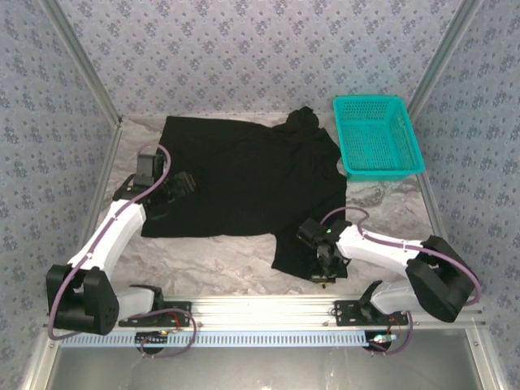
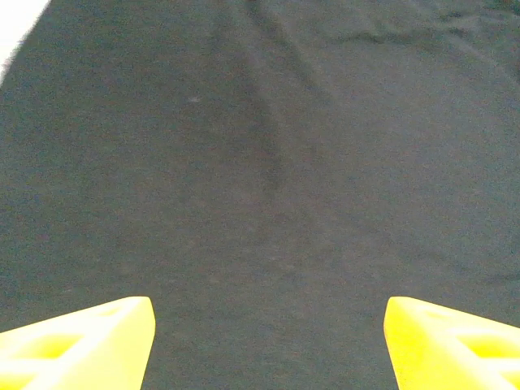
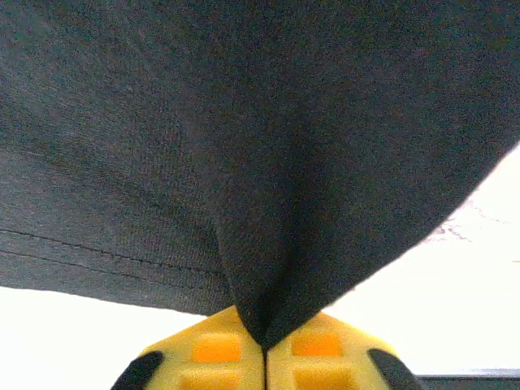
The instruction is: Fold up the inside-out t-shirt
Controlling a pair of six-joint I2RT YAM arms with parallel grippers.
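I see the black inside-out t-shirt [image 1: 244,175] spread out, mostly flat, just left of the teal basket [image 1: 383,169]. My right gripper [image 3: 264,351], nearer to me than the basket, is pinched tight on a fold at the shirt's near edge. My left gripper [image 2: 268,341], far left of the basket, hangs wide apart over the cloth, holding nothing.

A teal mesh basket [image 1: 378,136] sits upright at the far right of the marbled tabletop [image 1: 211,260], near patterned walls [image 1: 244,49].

Floral-patterned walls [image 1: 244,49] (pale blue-grey) enclose a marbled white table [image 1: 227,260].
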